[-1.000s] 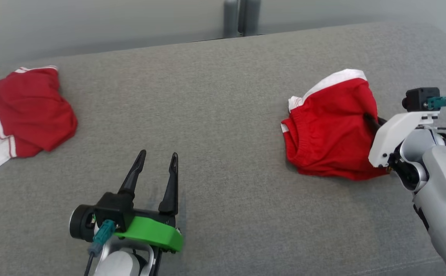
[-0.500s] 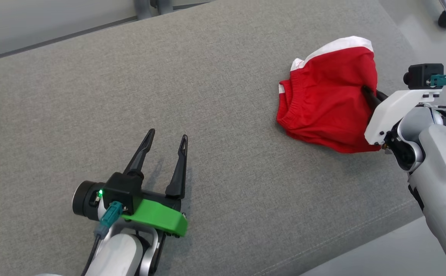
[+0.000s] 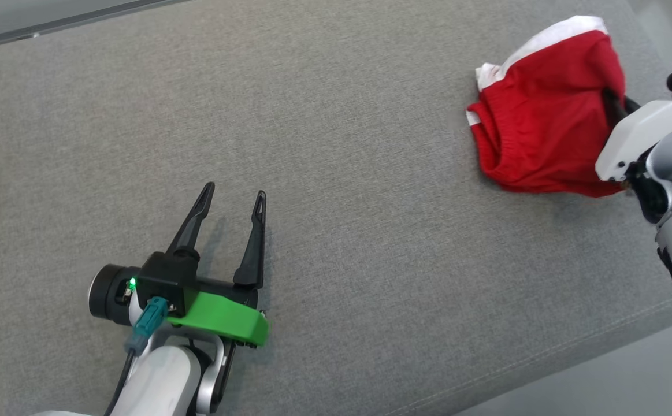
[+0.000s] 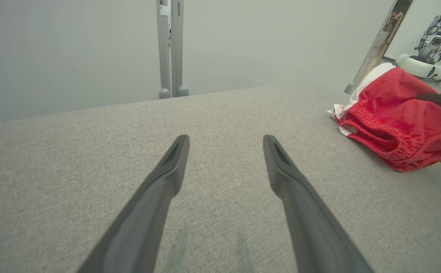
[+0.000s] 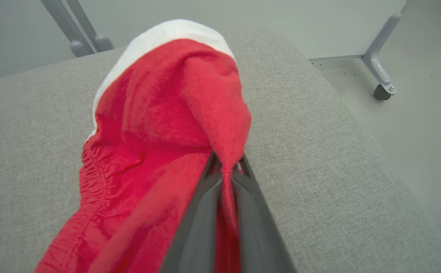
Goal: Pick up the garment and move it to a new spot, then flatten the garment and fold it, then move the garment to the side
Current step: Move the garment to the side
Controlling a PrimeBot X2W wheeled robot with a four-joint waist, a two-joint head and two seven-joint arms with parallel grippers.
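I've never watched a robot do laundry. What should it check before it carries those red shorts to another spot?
1. Right fingers shut on the garment: ok, a red fold is pinched between them.
2. Grip catches more than one layer: cannot tell, the fold hides it.
3. Garment clear of the cushion: not ok, its lower part rests on the gray fabric.
4. Left fingers out of the way: ok, open, empty, well apart from the garment.
5. Bare room to set it down: ok, the cushion's middle is free.

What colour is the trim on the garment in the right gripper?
White trim on the red garment; best in the right wrist view.
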